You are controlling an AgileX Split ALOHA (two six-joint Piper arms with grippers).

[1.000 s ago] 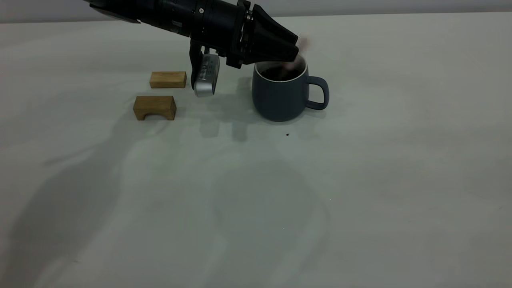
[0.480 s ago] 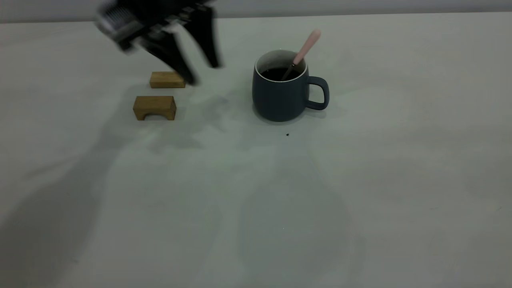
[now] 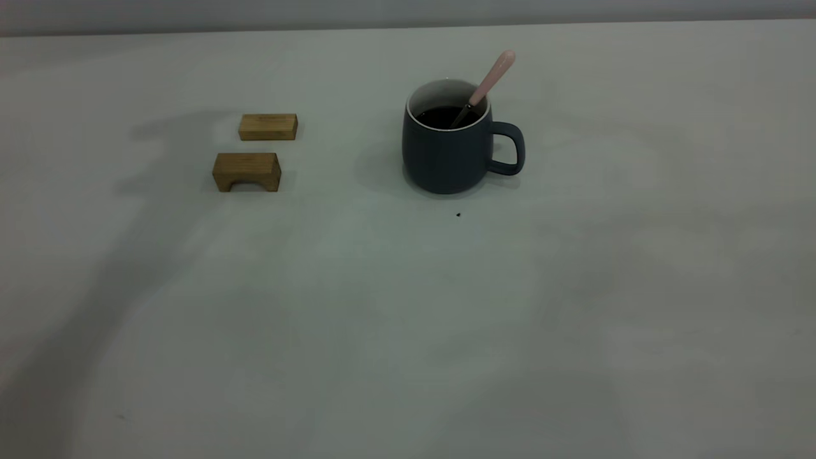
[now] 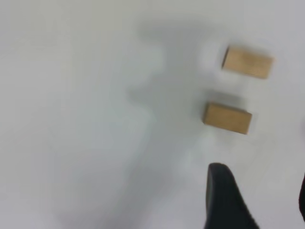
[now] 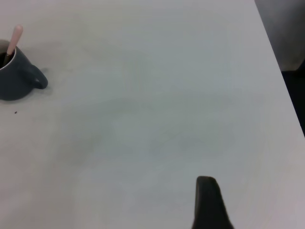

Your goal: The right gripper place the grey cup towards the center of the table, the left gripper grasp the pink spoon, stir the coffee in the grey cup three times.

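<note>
The grey cup (image 3: pixel 446 159) stands upright on the table (image 3: pixel 408 319), a little behind its middle, handle pointing right. Dark coffee (image 3: pixel 440 118) fills it. The pink spoon (image 3: pixel 492 76) leans in the cup, its bowl in the coffee and its pink handle sticking up to the right over the rim, with nothing holding it. Neither arm shows in the exterior view. My left gripper (image 4: pixel 261 179) hangs open and empty above the table near the wooden blocks. My right gripper (image 5: pixel 255 193) is open and empty, far from the cup (image 5: pixel 14 81) and spoon (image 5: pixel 14 40).
Two brown wooden blocks lie left of the cup: a flat one (image 3: pixel 268 127) behind and an arched one (image 3: pixel 247 171) in front, also seen as block (image 4: pixel 247 62) and block (image 4: pixel 227 118). A tiny dark speck (image 3: pixel 458 215) sits before the cup. The table's edge (image 5: pixel 281 76) runs along the right side.
The left gripper let go of the spoon over the cup, swung away to the left and left the exterior view. The spoon stays leaning in the cup.
</note>
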